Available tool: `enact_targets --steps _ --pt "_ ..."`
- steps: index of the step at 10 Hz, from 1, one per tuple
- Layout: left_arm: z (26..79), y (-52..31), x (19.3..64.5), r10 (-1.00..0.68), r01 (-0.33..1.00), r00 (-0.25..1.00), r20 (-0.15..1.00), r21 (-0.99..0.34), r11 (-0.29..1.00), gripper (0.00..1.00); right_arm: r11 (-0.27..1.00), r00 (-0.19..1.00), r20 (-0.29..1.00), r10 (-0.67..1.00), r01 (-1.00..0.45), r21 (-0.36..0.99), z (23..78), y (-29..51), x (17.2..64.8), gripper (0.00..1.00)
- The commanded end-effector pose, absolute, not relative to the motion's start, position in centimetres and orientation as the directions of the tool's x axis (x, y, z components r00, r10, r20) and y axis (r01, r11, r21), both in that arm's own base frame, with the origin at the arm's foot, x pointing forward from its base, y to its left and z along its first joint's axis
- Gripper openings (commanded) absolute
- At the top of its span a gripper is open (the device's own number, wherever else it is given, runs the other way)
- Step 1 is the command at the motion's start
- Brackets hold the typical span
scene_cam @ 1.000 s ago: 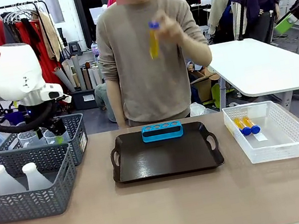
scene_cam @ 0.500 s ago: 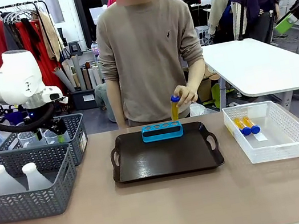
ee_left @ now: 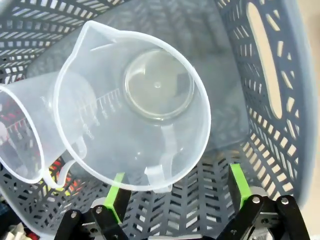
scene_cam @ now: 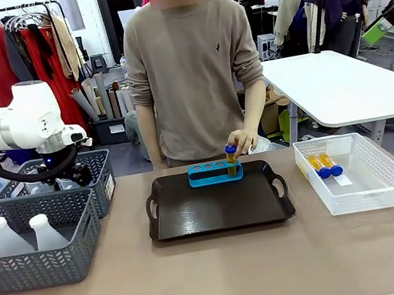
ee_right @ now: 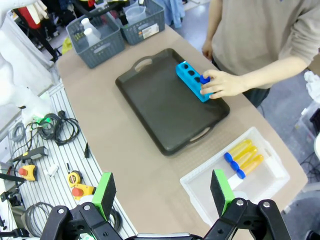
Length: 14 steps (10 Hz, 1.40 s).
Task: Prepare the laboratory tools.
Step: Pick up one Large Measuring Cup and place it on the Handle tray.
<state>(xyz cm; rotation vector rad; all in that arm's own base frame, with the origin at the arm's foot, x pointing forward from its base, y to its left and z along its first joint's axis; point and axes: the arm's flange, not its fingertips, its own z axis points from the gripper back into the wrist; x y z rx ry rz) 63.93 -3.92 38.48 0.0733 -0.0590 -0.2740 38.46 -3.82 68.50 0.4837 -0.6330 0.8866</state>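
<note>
Left gripper (ee_left: 177, 192): jaws wide apart at frame bottom, over the handle side of a clear measuring beaker (ee_left: 132, 107) in a grey basket (ee_left: 272, 100); no contact seen.
Right gripper (ee_right: 162, 192): jaws apart, high above the table.
Front view: conical flasks (scene_cam: 5, 236) lower left. Black tray (scene_cam: 220, 216) centre. At its far edge, the person's hand (scene_cam: 242, 142) holds a blue-capped yellow tube (scene_cam: 231, 158) upright in the right end of the blue rack (scene_cam: 206, 175).
</note>
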Motion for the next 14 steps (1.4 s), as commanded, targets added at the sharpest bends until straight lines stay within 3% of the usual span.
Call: enact_targets --steps 1,6,7,11,14 --pt "38.4 -3.8 64.6 -0.236 0.232 0.970 0.054 0.073 0.970 1.00 0.538 0.462 0.694 0.552 -0.834 0.126 68.6 -3.7 38.4 1.00" --pt "38.5 -3.0 65.0 -0.214 0.206 0.974 0.072 0.102 0.973 0.04 0.538 0.462 0.694 0.552 -0.834 0.126 68.6 -3.7 38.4 1.00" --pt "38.7 -2.9 64.9 -0.208 0.201 0.976 0.071 0.103 0.974 0.00 0.538 0.462 0.694 0.552 -0.834 0.126 68.6 -3.7 38.4 1.00" --pt "39.1 -2.6 64.9 -0.194 0.184 0.977 0.084 0.119 0.976 0.00 0.538 0.462 0.694 0.552 -0.834 0.126 68.6 -3.7 38.4 1.00" --pt "42.3 -2.1 64.2 -0.213 0.199 0.970 0.114 0.123 0.972 0.00 0.538 0.462 0.694 0.552 -0.834 0.126 68.6 -3.7 38.4 1.00"
